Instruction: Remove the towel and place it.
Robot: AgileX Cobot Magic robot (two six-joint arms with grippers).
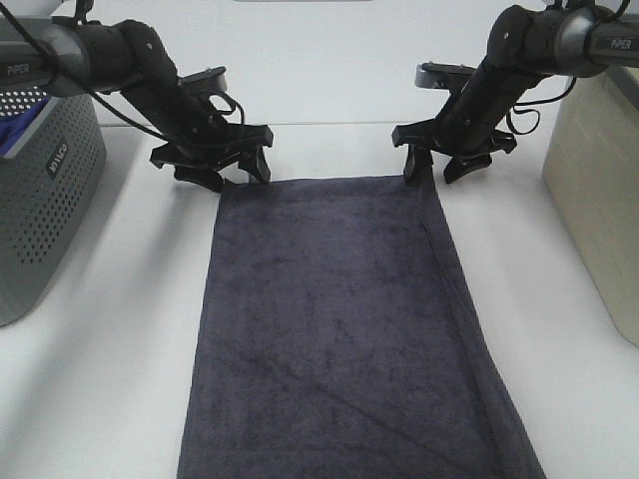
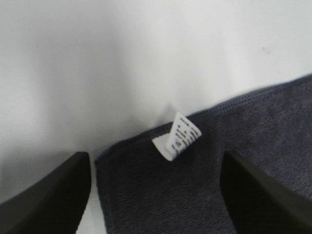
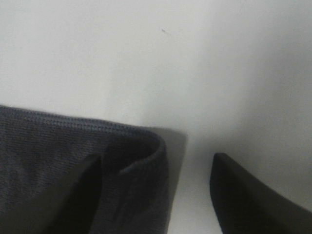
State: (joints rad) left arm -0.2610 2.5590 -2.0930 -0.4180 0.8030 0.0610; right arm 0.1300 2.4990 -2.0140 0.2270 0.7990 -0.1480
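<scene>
The dark charcoal towel (image 1: 339, 329) lies flat and spread out on the white table, its long side running from the far edge to the near edge of the view. My left gripper (image 1: 232, 172) is open, straddling the towel's far left corner. In the left wrist view the towel (image 2: 204, 180) shows its small white tag (image 2: 176, 136) between the two black fingers (image 2: 48, 195). My right gripper (image 1: 435, 166) is open over the towel's far right corner. In the right wrist view that towel corner (image 3: 122, 170) is curled up slightly between the fingers (image 3: 253, 195).
A grey perforated basket (image 1: 40, 200) with a blue cloth (image 1: 15, 135) inside stands at the left. A beige bin (image 1: 599, 180) stands at the right. The white table (image 1: 130, 299) shows on both sides of the towel.
</scene>
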